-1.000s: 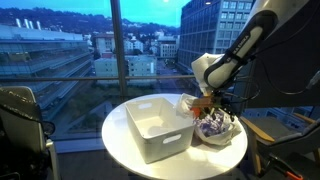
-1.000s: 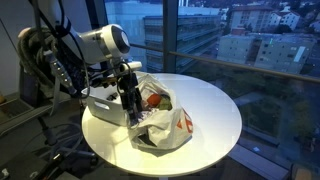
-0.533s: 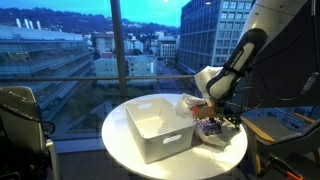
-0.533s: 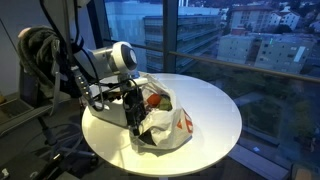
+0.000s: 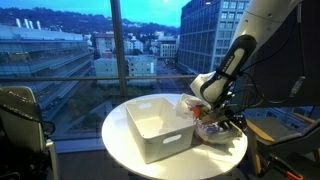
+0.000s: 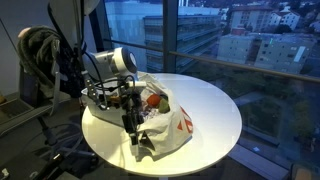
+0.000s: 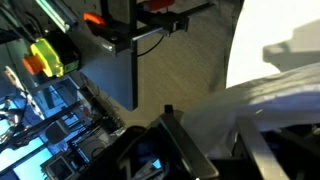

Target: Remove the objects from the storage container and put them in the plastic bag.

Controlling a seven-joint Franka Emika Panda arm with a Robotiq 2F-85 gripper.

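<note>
In both exterior views the white storage container (image 5: 155,127) (image 6: 100,99) stands on the round table, and its inside looks bare. Beside it lies the crinkly plastic bag (image 5: 216,131) (image 6: 168,121) with red print. A reddish-brown rounded item (image 6: 153,99) and mottled purple-white cloth (image 5: 209,127) show inside the bag. My gripper (image 5: 224,124) (image 6: 136,137) is down at the bag's near edge. In the wrist view a fold of white bag film (image 7: 222,112) lies between my fingers (image 7: 182,150), which stand apart, half closed.
The round white table (image 5: 122,150) (image 6: 215,105) sits close to a tall window. A black chair (image 5: 20,115) stands beside it. Cables and gear (image 6: 38,55) hang behind the arm. The wrist view shows floor with bright yellow and orange equipment (image 7: 45,55).
The gripper has dropped lower along the bag's edge, and its jaws have narrowed from wide open around the bag film. The tub and bag have stayed put.
</note>
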